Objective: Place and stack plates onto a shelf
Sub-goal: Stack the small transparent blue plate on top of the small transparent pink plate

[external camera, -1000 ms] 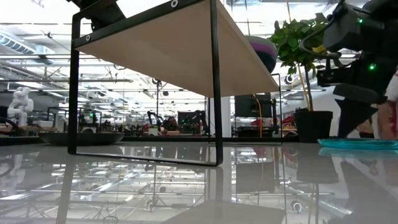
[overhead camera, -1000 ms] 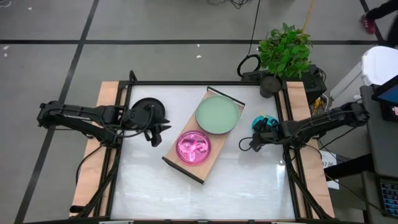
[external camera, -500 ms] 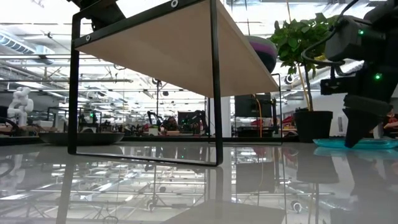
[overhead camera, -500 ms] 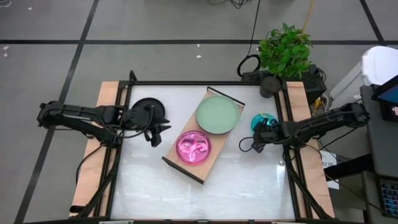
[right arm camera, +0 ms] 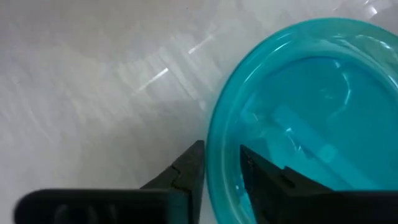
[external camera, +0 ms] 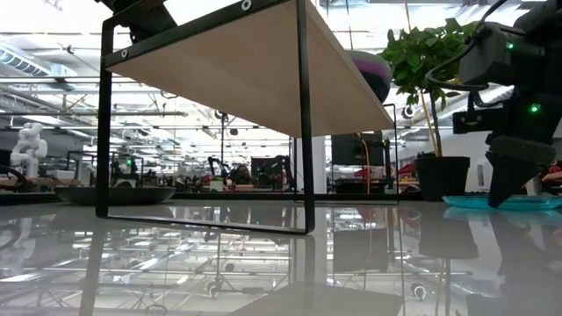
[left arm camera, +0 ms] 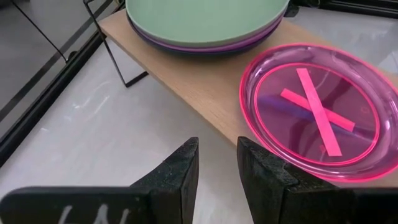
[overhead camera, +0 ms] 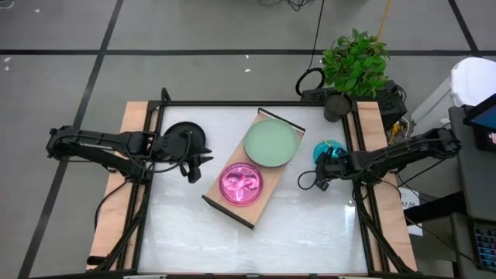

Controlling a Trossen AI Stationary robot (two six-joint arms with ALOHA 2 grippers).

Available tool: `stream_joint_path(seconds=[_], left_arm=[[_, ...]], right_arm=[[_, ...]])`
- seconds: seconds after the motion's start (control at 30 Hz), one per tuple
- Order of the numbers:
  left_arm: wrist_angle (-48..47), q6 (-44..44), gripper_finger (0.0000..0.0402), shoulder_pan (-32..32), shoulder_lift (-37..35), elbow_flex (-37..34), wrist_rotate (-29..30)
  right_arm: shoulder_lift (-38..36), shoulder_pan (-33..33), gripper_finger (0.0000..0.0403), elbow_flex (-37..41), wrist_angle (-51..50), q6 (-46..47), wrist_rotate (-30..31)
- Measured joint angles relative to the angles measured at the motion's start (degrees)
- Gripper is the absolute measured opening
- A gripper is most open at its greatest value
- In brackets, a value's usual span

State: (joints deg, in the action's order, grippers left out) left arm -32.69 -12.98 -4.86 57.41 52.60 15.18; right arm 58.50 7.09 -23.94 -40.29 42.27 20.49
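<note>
right claw (right arm camera: 217, 163) sits at 3 o'clock of the worktop (overhead camera: 256, 232), fingers narrowly apart and straddling the rim of the cyan plate (right arm camera: 311, 112), one finger inside, one outside; plate lies flat on the worktop, can't tell if it's pinched. left claw (left arm camera: 216, 163) at 9 o'clock, fingers a small gap apart w/ nothing between, pointing at the shelf (overhead camera: 225, 182). shelf runs diagonally mid-worktop: pink plate (overhead camera: 242, 184) on its 7 o'clock end, pale green plate (overhead camera: 271, 142) atop a purple plate (left arm camera: 186, 48) at 1 o'clock end. black plate (overhead camera: 182, 133) under the left arm.
</note>
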Motion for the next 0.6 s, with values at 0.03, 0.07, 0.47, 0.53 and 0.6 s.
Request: stream_joint_path(seconds=[0.03, 0.07, 0.47, 0.53, 0.6], left_arm=[[0.0, 0.2, 0.0115, 0.0, 0.0, 0.0, 0.0], [0.0, 0.4, 0.0115, 0.0, 0.0, 0.0, 0.0], [0.0, 1.4, 0.0115, 0.0, 0.0, 0.0, 0.0], [0.0, 1.8, 0.0115, 0.0, 0.0, 0.0, 0.0], [0.0, 1.9, 0.0115, 0.0, 0.0, 0.0, 0.0]], right_arm=[[0.0, 0.0, 0.0077, 0.0, 0.0, 0.1, 0.0], [0.0, 0.0, 0.0068, 0.0, 0.0, 0.2, -0.2], [0.0, 0.0, 0.0004, 0.0, 0.0, 0.1, -1.1], [0.0, 0.0, 0.0002, 0.0, 0.0, -0.1, -1.1], [0.0, 0.0, 0.0001, -0.1, 0.0, -0.3, -1.1]])
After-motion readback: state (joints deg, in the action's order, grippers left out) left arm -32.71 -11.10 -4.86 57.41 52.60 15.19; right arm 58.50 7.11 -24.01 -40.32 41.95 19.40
